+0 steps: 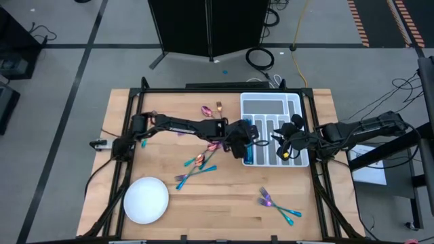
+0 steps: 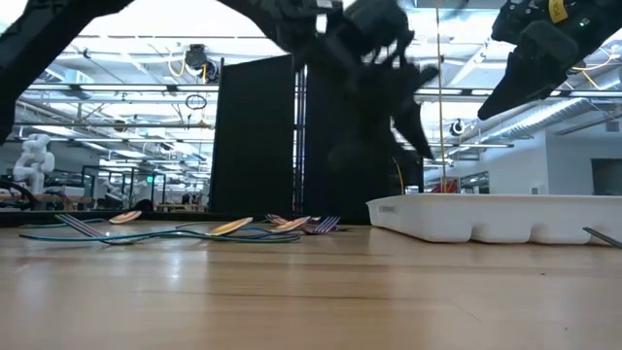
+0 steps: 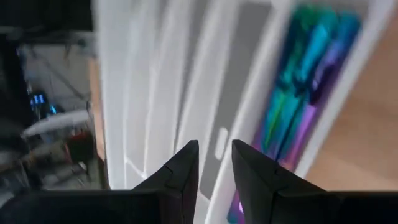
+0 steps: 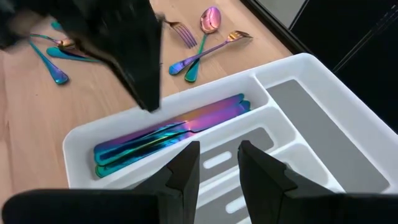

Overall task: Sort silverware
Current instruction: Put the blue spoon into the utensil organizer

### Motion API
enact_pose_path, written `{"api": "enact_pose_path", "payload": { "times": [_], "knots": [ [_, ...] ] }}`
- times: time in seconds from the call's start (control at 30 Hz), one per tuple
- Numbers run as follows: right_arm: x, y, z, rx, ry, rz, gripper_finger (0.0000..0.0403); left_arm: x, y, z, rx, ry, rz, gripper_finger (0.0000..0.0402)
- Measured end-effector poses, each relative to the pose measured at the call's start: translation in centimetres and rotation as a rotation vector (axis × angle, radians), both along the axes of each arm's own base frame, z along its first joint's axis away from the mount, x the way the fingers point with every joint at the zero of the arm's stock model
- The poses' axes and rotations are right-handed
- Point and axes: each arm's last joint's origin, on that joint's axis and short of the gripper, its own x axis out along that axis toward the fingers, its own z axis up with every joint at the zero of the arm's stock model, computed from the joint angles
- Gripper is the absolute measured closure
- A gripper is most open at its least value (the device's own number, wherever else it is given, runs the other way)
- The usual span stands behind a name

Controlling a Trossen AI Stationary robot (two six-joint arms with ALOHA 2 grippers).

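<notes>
Loose silverware (image 1: pixel 198 165) scattered on the table (image 1: pixel 224 203) left of the white tray (image 1: pixel 272 102), lying at mixed angles. Left gripper (image 1: pixel 245 141) over the tray's leftmost slot, fingers parted, nothing held; knives (image 4: pixel 168 137) there lie lengthwise, running near to far. Right gripper (image 1: pixel 283 141) above tray's right half, fingers slightly apart, empty.

The silverware (image 4: pixel 168 134) is glossy iridescent metal, mirror-smooth. It lies in a smooth white plastic tray (image 4: pixel 292 68) with matt grey floors. The bench (image 1: pixel 224 203) is pale, satin-finished wood.

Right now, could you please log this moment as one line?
left gripper: open over tray | right gripper: open, empty, above tray | knives: in outer slot | cutlery: loose on table
</notes>
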Motion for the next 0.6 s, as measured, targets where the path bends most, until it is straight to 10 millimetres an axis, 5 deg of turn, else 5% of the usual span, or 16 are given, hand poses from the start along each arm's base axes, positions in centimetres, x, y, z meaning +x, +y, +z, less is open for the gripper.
{"api": "enact_pose_path", "payload": {
  "times": [0.2,0.33,0.6],
  "knots": [
    [0.2,0.0,0.2,0.004,-0.026,0.006,0.0307,-2.1,-1.2,4.3,-0.339,-0.025,0.321,0.0303],
    [0.5,0.2,0.4,0.016,-0.050,0.037,0.0307,-5.5,-1.5,6.3,-0.606,0.164,0.562,0.0303],
    [1.4,0.4,1.6,-0.050,-0.154,0.137,0.0307,-11.6,-1.6,6.5,-0.903,0.594,0.999,0.0304]
  ]
}}
